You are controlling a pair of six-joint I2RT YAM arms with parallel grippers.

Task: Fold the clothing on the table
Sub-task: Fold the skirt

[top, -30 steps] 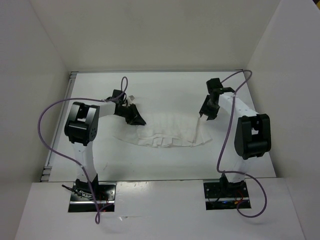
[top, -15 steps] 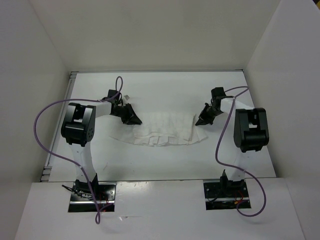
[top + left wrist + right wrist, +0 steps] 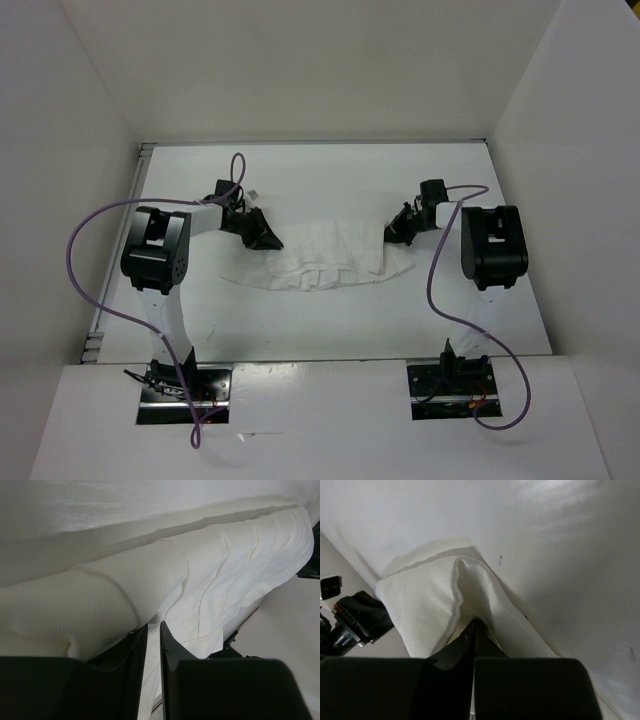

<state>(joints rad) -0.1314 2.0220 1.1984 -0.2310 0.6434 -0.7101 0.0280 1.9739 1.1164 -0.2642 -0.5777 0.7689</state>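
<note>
Top external, left tool (image 3: pixel 268 238), right tool (image 3: pixel 392 232) both pinching skirt (image 3: pixel 330 255), purple cables (image 3: pixel 429 290) nearby

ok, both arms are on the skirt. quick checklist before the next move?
1. Left tool gripping the skirt: ok, fabric sits between the jaws.
2. Right tool gripping the skirt: ok, shut on a raised ridge of cloth.
3. Grips at opposite ends of the skirt's far side: ok.
4. Near hem flat on the table: not ok, bunched near the middle.
5. Number of layers each tool has caught: cannot tell.
</note>
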